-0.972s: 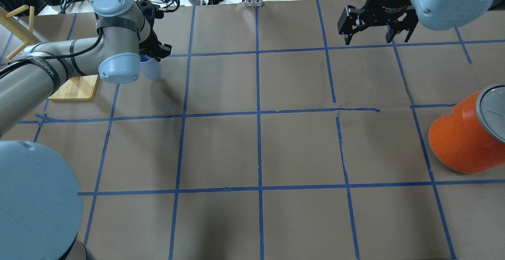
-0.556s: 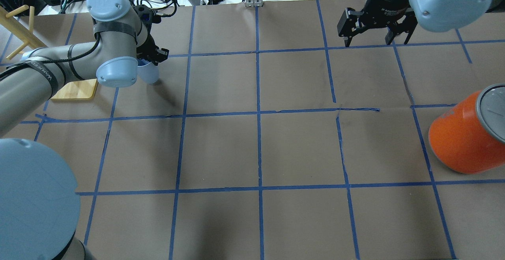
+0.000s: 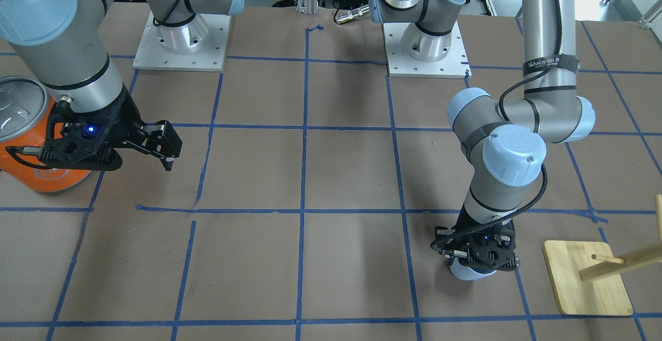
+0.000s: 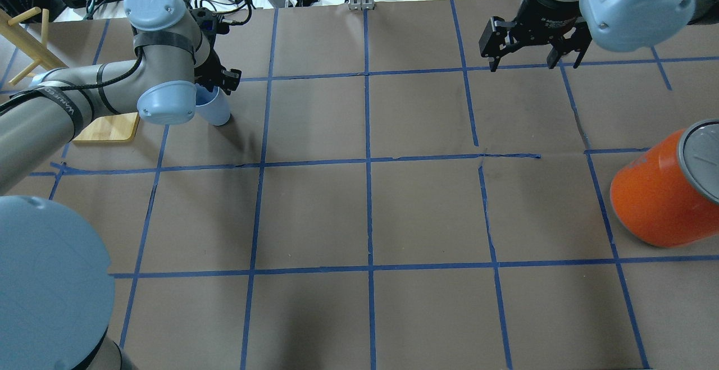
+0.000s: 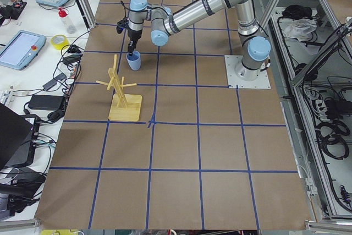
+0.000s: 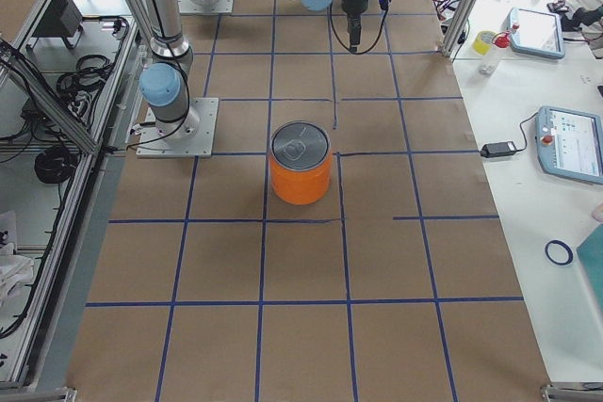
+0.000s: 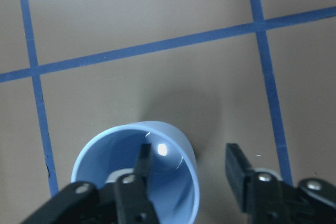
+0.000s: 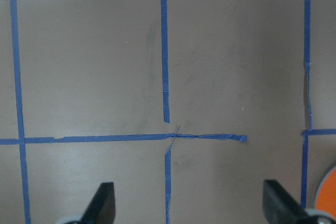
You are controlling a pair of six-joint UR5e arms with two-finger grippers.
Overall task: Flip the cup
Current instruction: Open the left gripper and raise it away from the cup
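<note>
The cup (image 4: 216, 110) is a small pale bluish tumbler standing upright, mouth up, on the brown paper at the far left; it also shows in the front view (image 3: 468, 272) and the left side view (image 5: 133, 60). My left gripper (image 4: 210, 92) points straight down over it. In the left wrist view the gripper (image 7: 189, 153) is open: one finger (image 7: 143, 158) hangs inside the cup (image 7: 100, 166), the other (image 7: 234, 163) stands outside, clear of the wall. My right gripper (image 4: 525, 50) is open and empty, above the table's far right.
A large orange container with a silver top (image 4: 657, 201) stands at the right edge. A wooden peg rack on a square base (image 3: 587, 284) stands just left of the cup, close to my left arm. Blue tape lines grid the brown paper.
My left wrist has shifted a little to the left, and more of the cup now shows below it, resting on the table. My right gripper has stayed in about the same place.
</note>
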